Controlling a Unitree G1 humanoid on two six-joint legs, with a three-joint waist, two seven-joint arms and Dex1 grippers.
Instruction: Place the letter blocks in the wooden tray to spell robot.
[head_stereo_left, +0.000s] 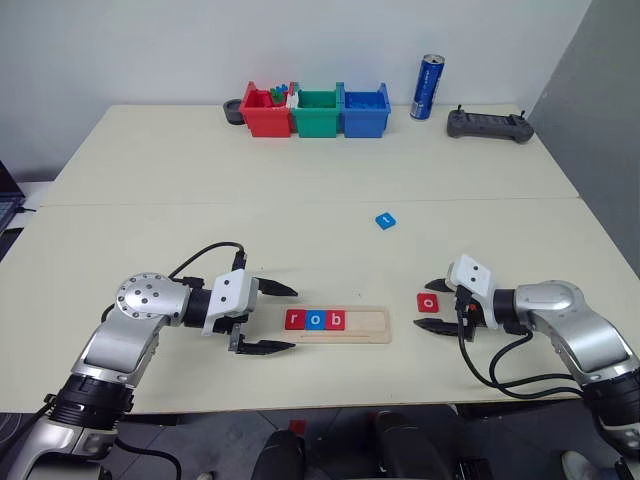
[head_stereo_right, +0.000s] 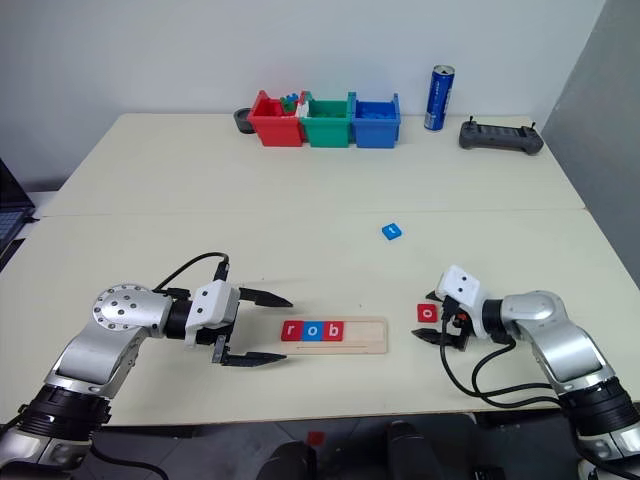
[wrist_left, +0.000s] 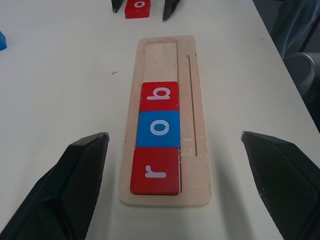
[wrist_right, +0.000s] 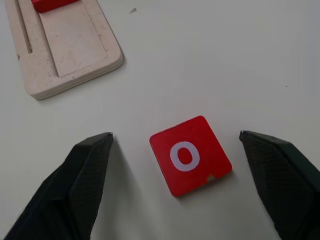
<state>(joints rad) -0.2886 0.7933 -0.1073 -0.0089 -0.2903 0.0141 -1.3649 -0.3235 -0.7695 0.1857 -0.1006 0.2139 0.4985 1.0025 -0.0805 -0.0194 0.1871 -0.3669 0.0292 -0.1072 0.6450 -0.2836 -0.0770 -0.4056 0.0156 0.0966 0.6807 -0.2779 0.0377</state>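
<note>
Three blocks, r-o-b, were seen seated in the tray (head_stereo_left: 340, 325), between the spread left gripper (head_stereo_left: 268, 318) and the right gripper (head_stereo_left: 438, 305). The right one was parted around the red o (head_stereo_left: 428, 302), untouched. Further off, the blue block (head_stereo_left: 386, 220) was left waiting.

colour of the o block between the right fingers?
Red o block, white letter; clearest in the right wrist view.
</note>
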